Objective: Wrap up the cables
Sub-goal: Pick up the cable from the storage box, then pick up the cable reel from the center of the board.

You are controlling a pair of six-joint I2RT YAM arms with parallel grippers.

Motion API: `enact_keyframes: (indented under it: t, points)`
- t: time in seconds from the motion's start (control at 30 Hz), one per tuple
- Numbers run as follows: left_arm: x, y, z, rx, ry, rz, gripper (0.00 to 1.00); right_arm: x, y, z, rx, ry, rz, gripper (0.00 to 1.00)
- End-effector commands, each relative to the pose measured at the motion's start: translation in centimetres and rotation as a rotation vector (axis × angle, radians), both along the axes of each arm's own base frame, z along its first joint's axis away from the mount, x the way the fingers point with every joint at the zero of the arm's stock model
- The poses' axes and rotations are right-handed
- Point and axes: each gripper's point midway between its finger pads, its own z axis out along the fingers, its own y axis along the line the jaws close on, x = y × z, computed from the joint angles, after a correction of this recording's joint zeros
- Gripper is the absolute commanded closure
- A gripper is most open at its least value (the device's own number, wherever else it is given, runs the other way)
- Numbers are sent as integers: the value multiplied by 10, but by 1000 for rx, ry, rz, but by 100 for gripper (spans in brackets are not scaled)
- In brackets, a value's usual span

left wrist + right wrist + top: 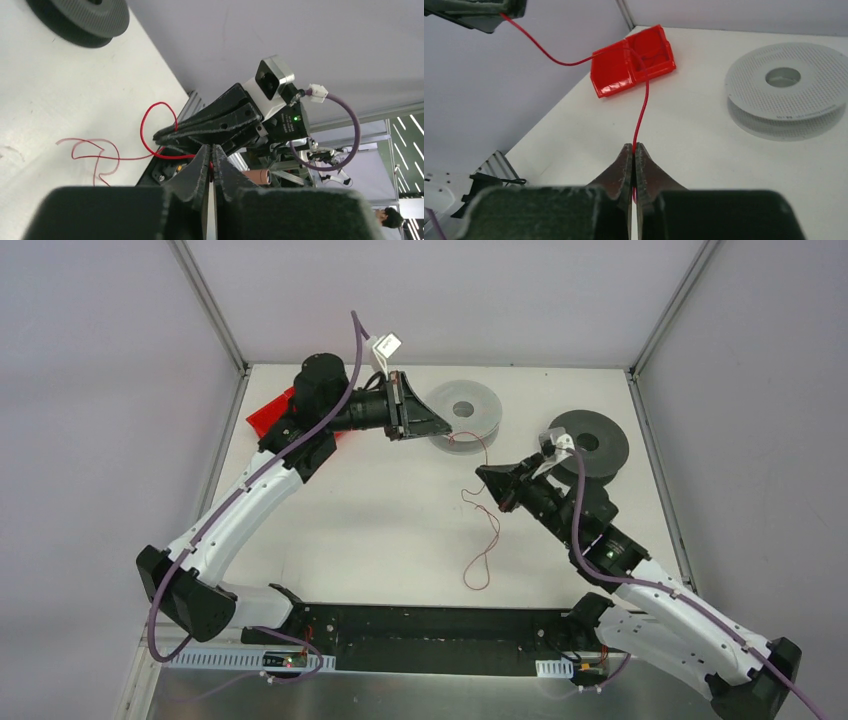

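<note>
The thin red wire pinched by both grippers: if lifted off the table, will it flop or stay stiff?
Probably floppy: the red wire hangs in a slack curve between the left gripper and right gripper, and its free tail lies in loose curls on the table. Likely very light, being thread-thin. May slip from either pinch if tugged.

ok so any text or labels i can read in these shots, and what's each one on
No text can be read in any view.
Light grey spool: a tiny line of print on its rim, too small to read.
Black plate below the right arm's wrist camera: small white print beside a green light, blurred.
White tag at the left arm's wrist: faint dark marks, too small to read.
</note>
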Motion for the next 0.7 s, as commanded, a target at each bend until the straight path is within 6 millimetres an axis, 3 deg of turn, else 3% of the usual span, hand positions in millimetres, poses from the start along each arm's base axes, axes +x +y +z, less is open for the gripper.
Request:
enact_keyframes:
  t: [0.0, 0.17, 0.2, 0.27, 0.4, 0.67]
  points:
    - [3, 2, -12, 10, -45, 11, 93, 6, -25, -7, 62, 28, -137, 100]
    - [38, 20, -79, 289, -95, 157, 43, 6, -81, -32, 78, 199, -396, 100]
    - [48, 26, -92, 361, -117, 198, 39, 5, -96, -38, 74, 241, -470, 100]
    - [69, 39, -113, 496, -177, 276, 37, 0, -123, -47, 59, 309, -586, 100]
    - [114, 58, -154, 758, -305, 388, 37, -10, -140, -49, 40, 318, -621, 100]
    - [169, 36, -217, 1102, -714, 130, 34, -20, -136, -37, 44, 281, -541, 100]
